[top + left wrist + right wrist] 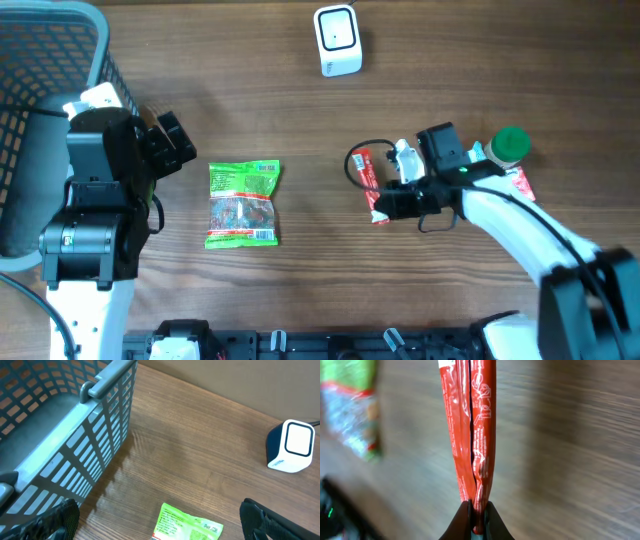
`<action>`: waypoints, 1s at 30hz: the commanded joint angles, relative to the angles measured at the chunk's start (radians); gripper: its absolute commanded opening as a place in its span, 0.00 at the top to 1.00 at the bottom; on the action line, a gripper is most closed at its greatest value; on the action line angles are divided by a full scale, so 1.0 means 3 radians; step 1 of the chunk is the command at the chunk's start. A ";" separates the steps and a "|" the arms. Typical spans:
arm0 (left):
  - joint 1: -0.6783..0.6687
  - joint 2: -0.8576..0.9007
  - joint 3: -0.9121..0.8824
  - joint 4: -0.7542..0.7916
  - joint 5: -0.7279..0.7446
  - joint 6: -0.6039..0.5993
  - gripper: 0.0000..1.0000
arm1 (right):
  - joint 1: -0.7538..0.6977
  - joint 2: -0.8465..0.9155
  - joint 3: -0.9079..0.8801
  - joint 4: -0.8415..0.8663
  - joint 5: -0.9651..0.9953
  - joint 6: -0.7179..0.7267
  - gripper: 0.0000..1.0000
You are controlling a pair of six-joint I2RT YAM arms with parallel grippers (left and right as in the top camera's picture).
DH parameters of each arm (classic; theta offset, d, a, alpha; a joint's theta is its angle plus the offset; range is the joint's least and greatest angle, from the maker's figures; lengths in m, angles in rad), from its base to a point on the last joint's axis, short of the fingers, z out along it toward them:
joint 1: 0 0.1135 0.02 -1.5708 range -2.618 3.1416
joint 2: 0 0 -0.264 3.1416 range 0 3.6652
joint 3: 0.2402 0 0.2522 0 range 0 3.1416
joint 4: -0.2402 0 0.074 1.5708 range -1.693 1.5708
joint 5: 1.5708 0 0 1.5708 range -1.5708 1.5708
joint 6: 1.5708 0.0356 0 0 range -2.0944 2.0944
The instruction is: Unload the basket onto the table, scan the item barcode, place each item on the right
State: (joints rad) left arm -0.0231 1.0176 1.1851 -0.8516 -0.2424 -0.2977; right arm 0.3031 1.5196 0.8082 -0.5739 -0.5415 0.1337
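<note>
1. Red packet [472, 435]: white print and small icons ran along its length in the right wrist view. They were too small and skewed to read.
2. Green snack bag [243, 203]: it had a printed front with a white strip at its near edge in the overhead view. No text was legible there or in the left wrist view.
3. The right gripper [477, 516] was clamped tight on the red packet's near end, fingertips pinching the folded seam. The packet stuck straight out from the tips, its printed face towards the camera.
4. In the overhead view the red packet sat right of centre, between the green snack bag and a green-capped bottle [511, 145]. It was well apart from the white scanner [337, 40] at the far edge of the wooden table [300, 110].
5. I could not tell whether the packet touched the table.
6. The right arm ran diagonally from the near right corner, gripper pointing left.
7. The left arm stood at the left edge beside the grey basket [60, 60].
8. The left gripper [172, 142] had its jaws fully apart and held nothing. Its camera faced the scanner, with the green bag near the fingertips.
</note>
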 commanded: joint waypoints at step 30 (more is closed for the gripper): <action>0.0013 0.0000 0.0046 0.0008 -0.0019 0.0017 0.00 | 0.0001 -0.1043 0.0042 -0.0298 -0.0387 -0.0875 0.96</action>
State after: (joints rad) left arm -0.0231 1.0176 1.1851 -0.8520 -0.2424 -0.2977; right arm 0.3027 1.2152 0.8082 -0.6659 -0.6716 -0.1543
